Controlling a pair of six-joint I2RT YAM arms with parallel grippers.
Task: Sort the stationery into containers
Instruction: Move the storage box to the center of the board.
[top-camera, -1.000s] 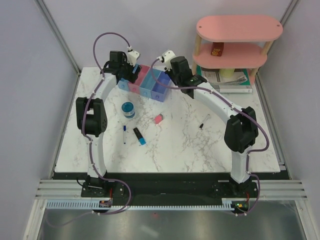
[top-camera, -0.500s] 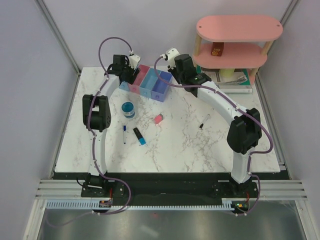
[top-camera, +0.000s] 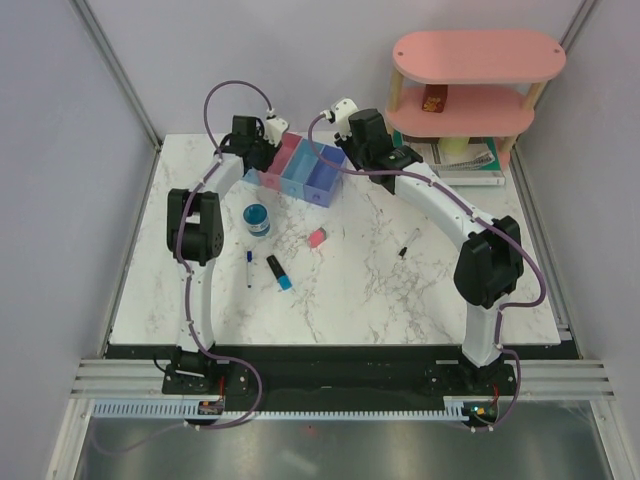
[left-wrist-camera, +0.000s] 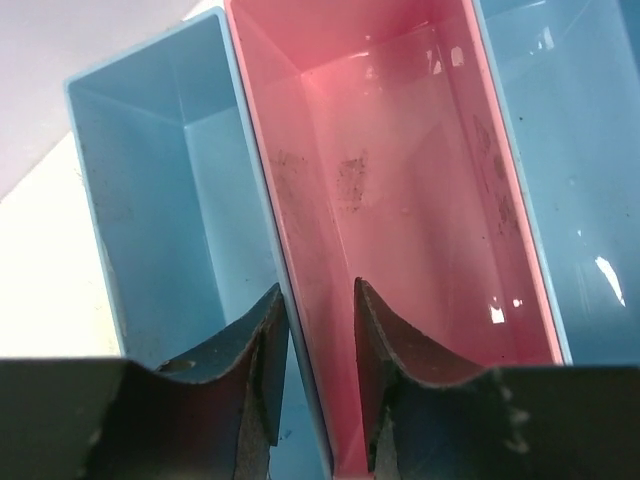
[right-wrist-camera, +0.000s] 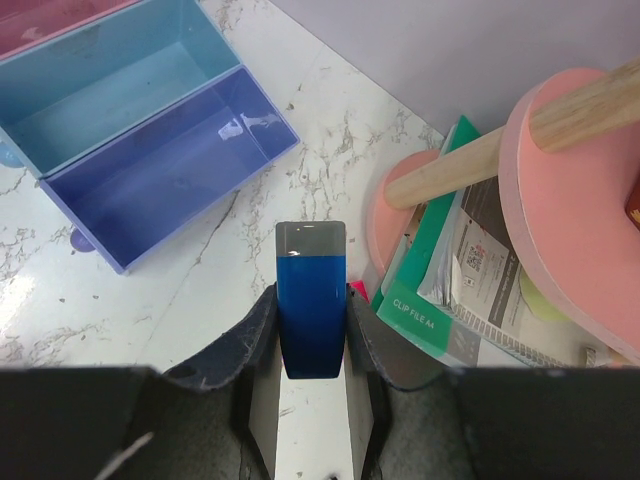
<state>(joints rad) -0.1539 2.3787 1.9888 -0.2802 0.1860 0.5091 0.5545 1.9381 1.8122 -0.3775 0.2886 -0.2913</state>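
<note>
Stationery (top-camera: 279, 272) is lying on the worktop (top-camera: 360, 290) in front of four joined bins (top-camera: 300, 170): one tape roll (top-camera: 257, 219), one pink eraser (top-camera: 317, 237), one highlighter (top-camera: 279, 272), and two pens, a blue-tipped pen (top-camera: 248, 268) and a black pen (top-camera: 408, 243). The right hand (right-wrist-camera: 310, 292) is clamping one blue eraser (right-wrist-camera: 312, 330) beside the bins. The left hand (left-wrist-camera: 318, 295) is straddling a bin wall, its fingers apart.

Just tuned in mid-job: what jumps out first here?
The right gripper clamps a blue eraser beside the purple-blue bin. The left gripper straddles the wall between the light blue bin and pink bin. A blue tape roll, pink eraser and highlighter lie loose on the table.
</note>
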